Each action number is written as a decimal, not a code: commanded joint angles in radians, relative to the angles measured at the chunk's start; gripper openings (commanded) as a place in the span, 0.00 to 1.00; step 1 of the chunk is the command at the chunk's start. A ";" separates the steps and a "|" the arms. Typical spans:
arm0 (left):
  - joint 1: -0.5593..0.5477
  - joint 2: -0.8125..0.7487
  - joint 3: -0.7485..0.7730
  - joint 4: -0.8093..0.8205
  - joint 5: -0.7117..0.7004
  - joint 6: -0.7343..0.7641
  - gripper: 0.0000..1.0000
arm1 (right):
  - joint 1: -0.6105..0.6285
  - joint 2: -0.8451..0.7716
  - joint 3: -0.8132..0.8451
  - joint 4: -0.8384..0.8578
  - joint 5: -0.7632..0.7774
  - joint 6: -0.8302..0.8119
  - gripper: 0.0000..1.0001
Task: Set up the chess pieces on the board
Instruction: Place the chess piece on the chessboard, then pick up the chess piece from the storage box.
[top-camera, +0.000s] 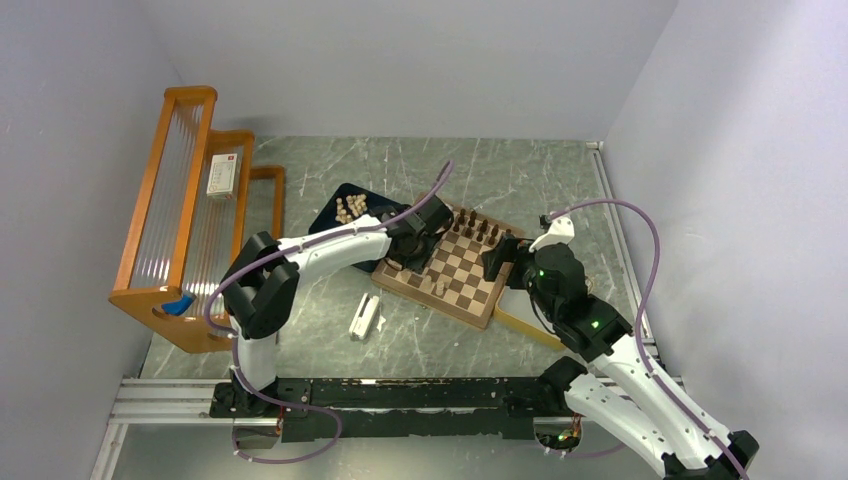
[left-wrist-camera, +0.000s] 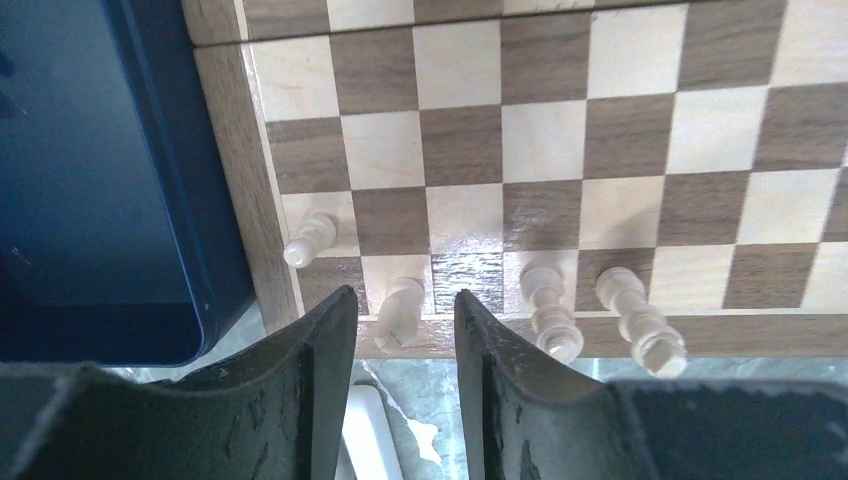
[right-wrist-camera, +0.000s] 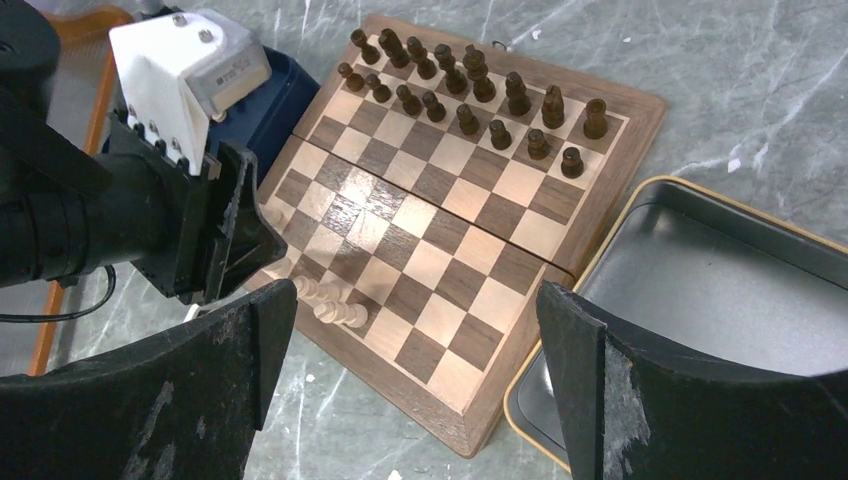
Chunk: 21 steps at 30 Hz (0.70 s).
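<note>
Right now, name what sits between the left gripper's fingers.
One pale chess piece, on the board's edge row, jaws open around it; the left wrist view shows it.

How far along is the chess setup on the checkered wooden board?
Done: dark brown wooden pieces fill two far rows; four pale tan pieces sit by the opposite edge. In hand: the open left gripper straddles one of them. Left: the pale heap in the dark blue tray.

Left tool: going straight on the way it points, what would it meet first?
The left tool would first meet the pale piece between its open jaws, on the board's edge row. Depth is unclear, but the fingertips would likely land on the board beside it.
</note>
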 joint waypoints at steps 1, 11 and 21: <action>0.002 -0.013 0.071 -0.005 0.002 0.006 0.45 | 0.004 0.007 -0.003 0.033 -0.003 0.003 0.94; 0.061 -0.033 0.202 -0.054 -0.028 0.043 0.42 | 0.004 0.024 0.008 0.050 -0.010 0.000 0.94; 0.260 -0.071 0.196 -0.019 -0.011 0.093 0.39 | 0.005 0.052 0.004 0.068 -0.010 -0.012 0.94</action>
